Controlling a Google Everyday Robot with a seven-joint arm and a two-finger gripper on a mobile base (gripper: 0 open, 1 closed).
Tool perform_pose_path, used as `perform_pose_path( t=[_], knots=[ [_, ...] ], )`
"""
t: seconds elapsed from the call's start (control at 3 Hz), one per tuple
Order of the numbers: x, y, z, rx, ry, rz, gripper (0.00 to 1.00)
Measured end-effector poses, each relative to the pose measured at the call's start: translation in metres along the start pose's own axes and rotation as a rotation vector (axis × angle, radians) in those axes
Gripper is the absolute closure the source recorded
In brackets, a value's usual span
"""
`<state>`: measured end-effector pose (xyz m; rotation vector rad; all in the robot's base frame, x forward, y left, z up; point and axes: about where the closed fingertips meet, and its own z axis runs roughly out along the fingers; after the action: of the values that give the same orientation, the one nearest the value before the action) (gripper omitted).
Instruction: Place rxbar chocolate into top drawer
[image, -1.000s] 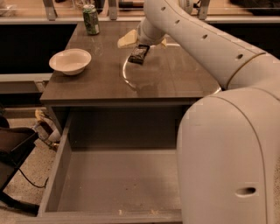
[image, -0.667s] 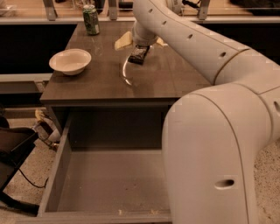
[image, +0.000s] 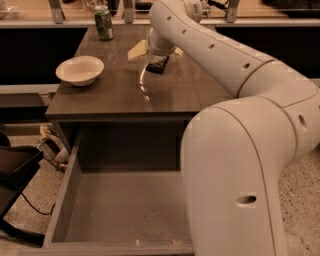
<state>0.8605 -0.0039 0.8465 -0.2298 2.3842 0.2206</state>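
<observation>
The chocolate bar (image: 157, 64) sits toward the back of the surface (image: 115, 97), at about 1 o'clock from its middle. The pincer (image: 159, 56) comes down on the bar from above, at the end of the long white arm (image: 220, 55). From where I stand the pincer is wide open, and the bar still lies on the surface.

I'd judge the bar light, flat and fairly stiff, with a glossy wrapper that could slide. The best hold looks to be across its narrow width near the middle, firm but not crushing.

A yellow finger of the pincer shows just beside the bar at its 10 o'clock. A green can (image: 103, 22) stands at 11 o'clock on the surface and a white bowl (image: 80, 70) at 9 o'clock, both well apart from the bar.

The drawer (image: 125, 210) stands pulled out below the surface's front edge, at 6 o'clock, with its bottom bare. The arm's own bulky elbow covers its right half, so the left half looks the easier place to drop into.
</observation>
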Motion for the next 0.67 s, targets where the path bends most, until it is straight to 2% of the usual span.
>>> perform_pose_path(
  t=[0.33,0.67],
  knots=[
    [0.0015,0.0006,0.0167,-0.010,0.002,0.014,0.00],
    [0.0045,-0.0059,0.0249,0.029,0.010,-0.004,0.00]
  ],
)
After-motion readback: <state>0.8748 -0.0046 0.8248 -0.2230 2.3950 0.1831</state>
